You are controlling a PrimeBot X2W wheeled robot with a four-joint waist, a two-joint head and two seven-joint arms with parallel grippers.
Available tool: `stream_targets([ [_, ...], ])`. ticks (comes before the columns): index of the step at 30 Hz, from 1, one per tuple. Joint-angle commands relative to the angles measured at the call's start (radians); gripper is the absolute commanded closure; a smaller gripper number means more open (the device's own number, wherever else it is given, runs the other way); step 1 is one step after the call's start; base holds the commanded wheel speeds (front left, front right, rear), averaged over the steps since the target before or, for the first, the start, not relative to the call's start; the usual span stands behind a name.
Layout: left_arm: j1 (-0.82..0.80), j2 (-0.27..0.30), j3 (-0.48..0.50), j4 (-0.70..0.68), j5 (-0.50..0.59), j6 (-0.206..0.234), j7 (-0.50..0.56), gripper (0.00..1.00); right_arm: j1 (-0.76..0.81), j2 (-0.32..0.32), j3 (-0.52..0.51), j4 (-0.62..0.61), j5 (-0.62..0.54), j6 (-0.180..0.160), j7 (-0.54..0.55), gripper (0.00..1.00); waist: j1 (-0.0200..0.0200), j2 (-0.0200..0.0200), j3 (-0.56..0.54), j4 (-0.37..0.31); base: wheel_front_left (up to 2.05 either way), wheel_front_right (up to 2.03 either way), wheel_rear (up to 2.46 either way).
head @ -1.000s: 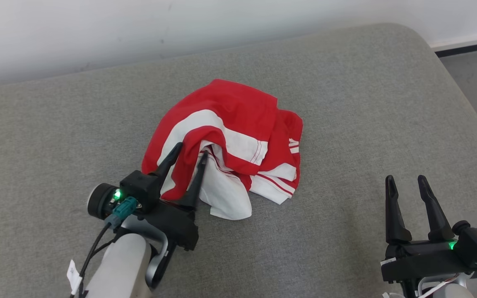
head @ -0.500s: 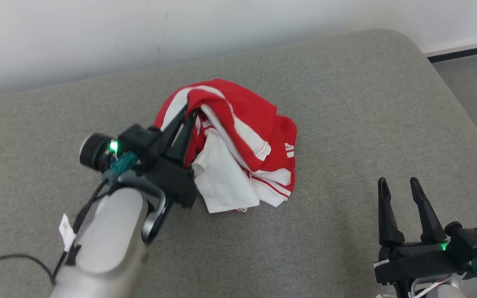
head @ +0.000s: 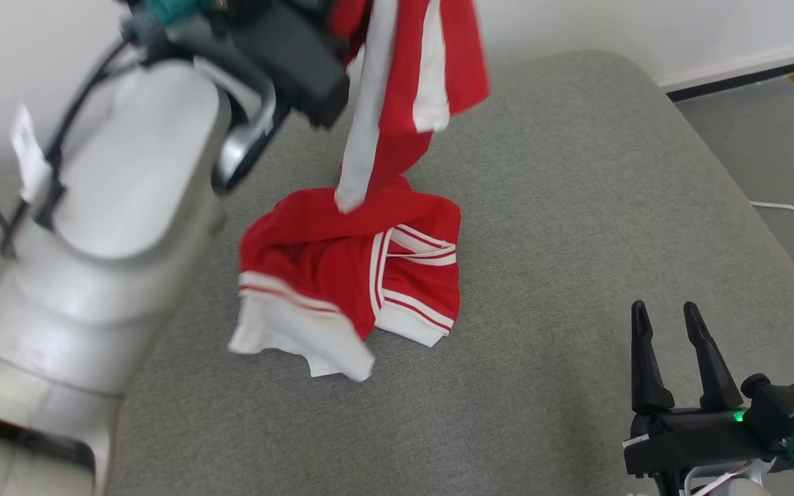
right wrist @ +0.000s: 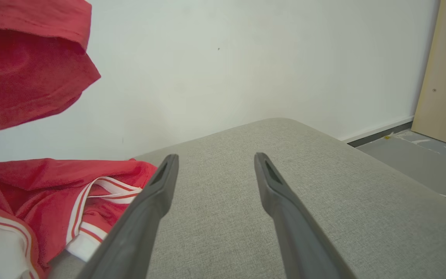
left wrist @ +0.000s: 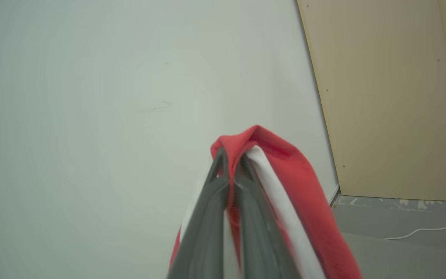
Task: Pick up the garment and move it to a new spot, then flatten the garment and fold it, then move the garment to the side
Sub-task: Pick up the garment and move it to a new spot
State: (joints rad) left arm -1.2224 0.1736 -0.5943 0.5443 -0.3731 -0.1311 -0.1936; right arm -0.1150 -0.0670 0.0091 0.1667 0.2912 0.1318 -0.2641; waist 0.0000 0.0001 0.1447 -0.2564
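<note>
The white wall [head: 611, 27] stood behind everything. In front of it lay the big grey cushion [head: 576, 207], soft and round at its far right corner. To the right of the cushion was the grey floor [head: 769, 131]. A tan wooden board [left wrist: 385, 97] stood against the wall.

My left arm [head: 107, 207] looked big and pale on the left of the head view. It reached up high.

The garment [head: 342, 275] was red with white stripes. One end of it was up in the air, and it hung down from my left claw [left wrist: 230, 170] in a long strip. The other end lay in a heap on the middle of the cushion, right under that claw. A white part of the heap lay nearest to me.

My left claw was pressed together, pinching a red fold of the garment. The fold went over the tips of the fingers, and a white stripe ran down beside them.

My right claw [head: 666, 313] was low at the near right, over the cushion. It was well apart from the garment, off to the right of the heap. Its two fingers were spread, with nothing between them. In the right wrist view the heap lay to the left of those fingers.

A thin white cable [head: 793, 213] lay on the floor.
</note>
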Motion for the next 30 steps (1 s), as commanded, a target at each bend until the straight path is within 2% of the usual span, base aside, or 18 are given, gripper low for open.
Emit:
stream_targets([
  [1, -0.029, 0.006, -0.005, 0.004, -0.009, 0.002, 0.003, 1.0, 0.008, 0.003, -0.003, 0.001, 0.004, -0.002, -0.001, 0.0, 0.0, -0.0001, 0.006, -0.013, 0.0, 0.0, 0.0],
  [9, -0.273, 0.013, -0.026, 0.066, -0.094, 0.002, -0.01, 1.0, 0.008, 0.012, -0.012, 0.0, 0.014, -0.002, -0.001, 0.0, 0.0, -0.0001, 0.038, -0.042, 0.0, 0.0, 0.0],
  [18, -0.286, 0.025, -0.061, 0.131, -0.131, 0.002, -0.048, 1.0, -0.001, 0.014, -0.031, -0.006, 0.002, -0.002, -0.001, 0.0, 0.0, -0.0001, 0.048, -0.001, 0.0, 0.0, 0.0],
  [24, -0.25, 0.053, -0.039, 0.157, -0.153, 0.003, -0.065, 1.0, 0.007, -0.013, -0.03, -0.027, -0.018, -0.002, -0.001, 0.0, 0.0, -0.0001, 0.048, 0.105, 0.0, 0.0, 0.0],
  [30, -0.205, 0.089, -0.006, 0.161, -0.161, 0.01, -0.071, 1.0, 0.013, -0.049, -0.039, -0.062, -0.033, -0.002, 0.0, 0.0, 0.0, -0.0001, 0.059, 0.263, 0.0, 0.0, 0.0],
])
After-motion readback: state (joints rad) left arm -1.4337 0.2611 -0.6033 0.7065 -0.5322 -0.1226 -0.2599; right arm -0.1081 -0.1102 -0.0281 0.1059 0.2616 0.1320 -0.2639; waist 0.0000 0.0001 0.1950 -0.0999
